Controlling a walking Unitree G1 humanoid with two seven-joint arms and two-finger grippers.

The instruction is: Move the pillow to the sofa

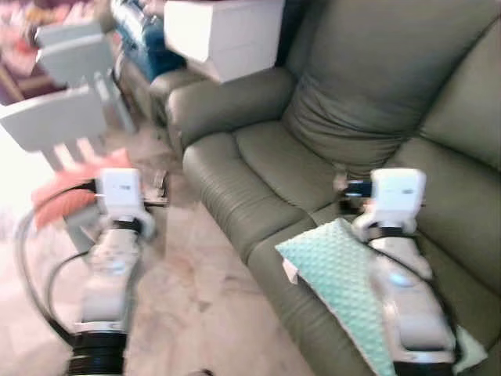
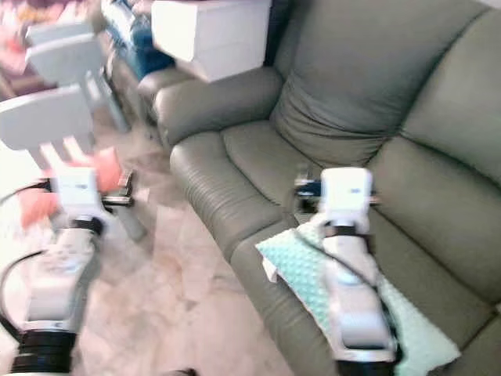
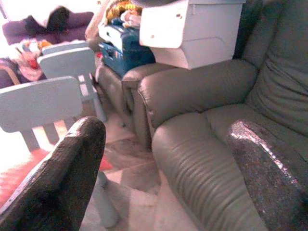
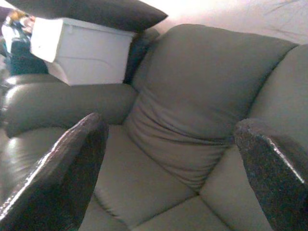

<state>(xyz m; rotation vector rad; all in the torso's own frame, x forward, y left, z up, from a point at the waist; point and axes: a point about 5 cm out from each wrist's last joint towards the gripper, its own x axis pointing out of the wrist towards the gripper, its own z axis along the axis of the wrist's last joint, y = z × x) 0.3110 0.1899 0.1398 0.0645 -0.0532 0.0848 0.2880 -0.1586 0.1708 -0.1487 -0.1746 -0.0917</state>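
A mint-green dotted pillow (image 1: pixel 337 270) lies flat on the front edge of the olive-green sofa (image 1: pixel 258 160), partly under my right forearm. My right gripper (image 1: pixel 350 188) hovers just past the pillow's far corner, over the seat. It is open, and its two black fingers (image 4: pixel 57 173) stand wide apart in the right wrist view, pointing at the backrest cushion (image 4: pixel 192 115). My left gripper (image 1: pixel 159 188) is held over the floor beside the sofa's front. It is open too, its fingers (image 3: pixel 62 178) spread and empty, pointing toward the sofa armrest (image 3: pixel 192 86).
Three pale blue child's chairs (image 1: pixel 59 117) stand on the marble floor at the left, with a pink cushion (image 1: pixel 70 188) on the nearest one's seat. A white box (image 1: pixel 223 35) rests on the armrest, with a blue crate (image 1: pixel 145 35) behind it. Bare floor (image 1: pixel 196 298) runs along the sofa's front.
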